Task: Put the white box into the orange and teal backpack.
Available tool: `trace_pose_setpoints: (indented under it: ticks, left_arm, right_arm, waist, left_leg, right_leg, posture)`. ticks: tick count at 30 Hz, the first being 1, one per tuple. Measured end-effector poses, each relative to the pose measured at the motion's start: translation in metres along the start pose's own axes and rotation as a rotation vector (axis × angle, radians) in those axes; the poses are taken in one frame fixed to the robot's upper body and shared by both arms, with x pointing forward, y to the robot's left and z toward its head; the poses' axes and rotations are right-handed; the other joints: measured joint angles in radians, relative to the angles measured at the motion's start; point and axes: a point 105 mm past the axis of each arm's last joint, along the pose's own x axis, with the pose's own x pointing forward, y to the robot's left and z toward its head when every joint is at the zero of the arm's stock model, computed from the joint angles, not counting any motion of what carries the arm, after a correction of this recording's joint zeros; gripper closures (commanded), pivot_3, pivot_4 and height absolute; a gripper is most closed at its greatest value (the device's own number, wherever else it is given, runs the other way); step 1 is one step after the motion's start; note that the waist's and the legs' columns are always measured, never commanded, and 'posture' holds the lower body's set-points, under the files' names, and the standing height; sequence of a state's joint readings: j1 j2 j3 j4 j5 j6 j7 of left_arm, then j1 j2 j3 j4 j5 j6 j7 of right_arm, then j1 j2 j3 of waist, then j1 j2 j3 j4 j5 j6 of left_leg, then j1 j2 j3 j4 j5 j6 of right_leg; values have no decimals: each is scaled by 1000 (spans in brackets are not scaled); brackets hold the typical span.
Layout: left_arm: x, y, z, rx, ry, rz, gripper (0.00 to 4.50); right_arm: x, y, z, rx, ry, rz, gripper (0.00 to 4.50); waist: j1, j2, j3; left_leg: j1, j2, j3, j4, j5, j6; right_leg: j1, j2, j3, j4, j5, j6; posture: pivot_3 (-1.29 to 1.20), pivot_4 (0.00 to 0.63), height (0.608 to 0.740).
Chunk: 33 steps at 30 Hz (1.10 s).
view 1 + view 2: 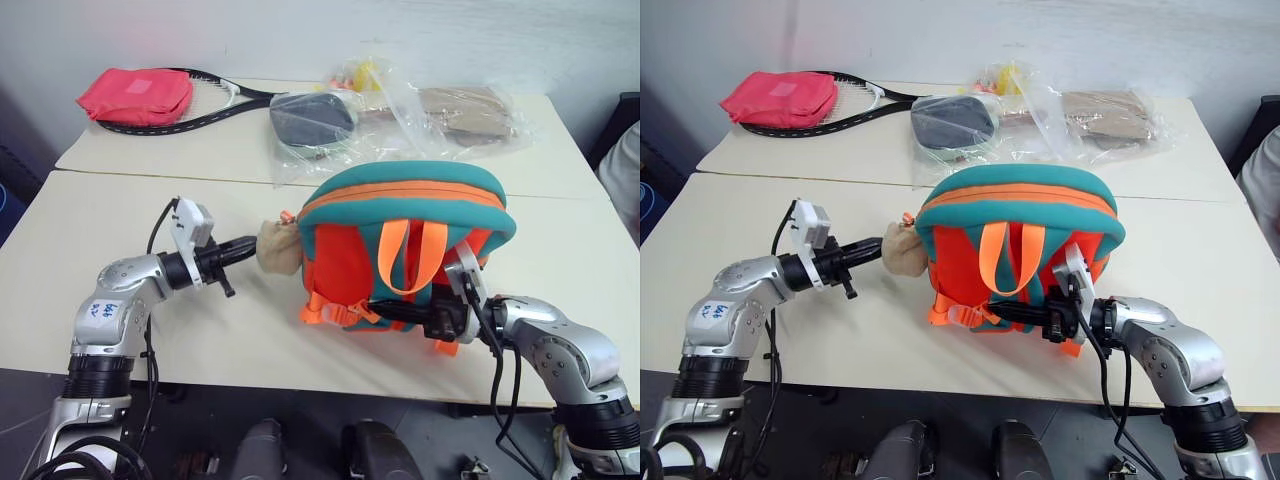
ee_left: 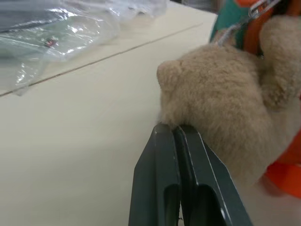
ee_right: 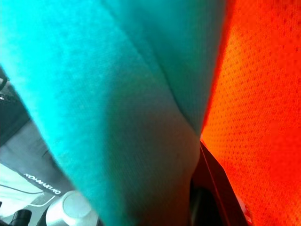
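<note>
The orange and teal backpack (image 1: 400, 200) stands upright near the table's front edge, its orange straps facing me. A tan plush bear (image 1: 278, 248) hangs at its left side. My left gripper (image 1: 253, 248) is shut and empty, pointing level to the right, its tips (image 2: 175, 129) pressed against the bear (image 2: 221, 99). My right gripper (image 1: 395, 312) reaches in from the right along the backpack's lower front and is shut on its fabric. Teal fabric (image 3: 117, 94) and orange mesh (image 3: 263, 94) lie right up against the right wrist camera. The white box is hidden.
At the back of the table lie a red pouch (image 1: 135, 95), a tennis racket (image 1: 215, 100) and clear plastic bags (image 1: 400, 120) holding a dark item and a tan one. A seam (image 1: 150, 176) runs across the table (image 1: 100, 230). Bare tabletop lies left of the backpack.
</note>
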State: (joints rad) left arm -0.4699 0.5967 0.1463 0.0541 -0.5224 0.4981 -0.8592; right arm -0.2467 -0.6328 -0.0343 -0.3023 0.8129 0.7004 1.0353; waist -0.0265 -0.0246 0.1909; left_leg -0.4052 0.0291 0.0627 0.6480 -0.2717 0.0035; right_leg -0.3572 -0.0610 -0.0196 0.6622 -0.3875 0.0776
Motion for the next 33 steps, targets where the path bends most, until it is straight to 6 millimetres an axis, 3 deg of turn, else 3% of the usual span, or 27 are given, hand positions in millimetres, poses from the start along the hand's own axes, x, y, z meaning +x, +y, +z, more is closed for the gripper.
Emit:
trace_pose_setpoints:
  ticks: [2, 4, 7, 14, 17, 21, 27, 30, 33]
  left_arm:
    - [-6, 2, -4, 24, 78, -1, 4451]
    - [-13, 0, -22, 50, 209, -23, 4451]
    - [-7, -9, -44, -3, 265, -45, 4451]
    - [10, -17, -49, 16, 265, -17, 4451]
    - [1, -14, -49, 30, 272, 2, 3857]
    - [-23, -7, -42, 77, 274, 12, 2641]
    - [-82, 3, -26, 179, 297, 39, 840]
    - [-103, 2, -29, 174, 321, 60, 13]
    - [-126, -5, -38, 174, 340, 79, 13]
  right_arm:
    - [-2, 0, 2, -2, -9, -4, 4376]
    - [-2, 0, 3, 5, -16, -8, 4376]
    - [-3, 0, 1, 23, -19, -10, 4376]
    - [0, 2, -1, 44, -44, -4, 4376]
    - [3, -5, 2, -30, -78, -60, 3405]
    - [-5, -11, 5, -83, -88, -117, 2034]
    - [-78, -12, -2, -121, 8, -287, 58]
    - [-109, -12, -3, -142, 46, -356, 0]
    - [-155, -12, -17, -191, 189, -463, 0]
  waist:
    - [-4, 0, 0]
    - [-5, 0, 0]
    - [0, 1, 0]
    - [2, 1, -1]
    - [1, 1, -1]
    - [-1, 1, -1]
    - [2, 1, 0]
    - [-1, 1, 0]
    - [-1, 1, 0]
  left_leg:
    - [0, 0, 1, -1, 1, -1]
    - [1, 0, 1, -1, 3, -5]
    - [0, 0, 0, -1, 1, -2]
    - [0, 0, 0, -1, 0, 0]
    - [0, 0, 0, -1, 0, 0]
    - [0, 0, 0, -1, 0, 0]
    - [1, -1, 1, -1, -3, 2]
    - [2, 0, 1, -2, -3, 2]
    - [2, 0, 1, -3, -4, 2]
  right_leg:
    - [0, 0, 0, 0, 0, 0]
    - [0, 0, 1, 0, 0, 0]
    - [0, 0, 1, 0, 0, 0]
    - [0, 0, 0, 0, 0, 0]
    - [0, 0, 1, 0, 0, 0]
    - [-1, 0, 0, -1, 0, 0]
    - [2, -2, 0, -5, 0, 0]
    - [4, -2, 0, -5, 0, 0]
    - [3, -2, 0, -6, 0, 0]
  posture:
    - [0, 150, 740]
    - [0, 150, 740]
    - [0, 150, 740]
    - [0, 150, 740]
    - [0, 150, 740]
    - [0, 150, 740]
    - [0, 150, 740]
    - [0, 150, 740]
    - [0, 150, 740]
